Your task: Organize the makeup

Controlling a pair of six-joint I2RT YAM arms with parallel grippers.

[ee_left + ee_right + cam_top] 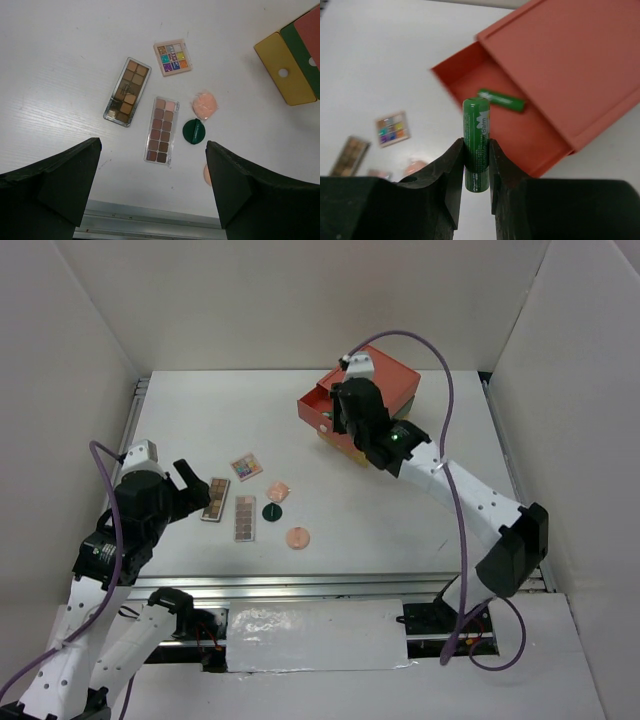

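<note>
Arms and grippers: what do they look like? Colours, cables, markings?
Left arm and right arm: white links, black joint housings, a purple cable looping along each. Left gripper and right gripper have matte black wedge-shaped fingers. A green light glows on the right arm. No markings legible.

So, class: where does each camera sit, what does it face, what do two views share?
Top external: above and behind the robot, facing the table; left arm and right arm show.
Left wrist: on its arm, facing the multicolour palette; open left end effector shows.
Right wrist: likewise, facing the orange drawer; right end effector holds a green tube.
All share that palette.
</note>
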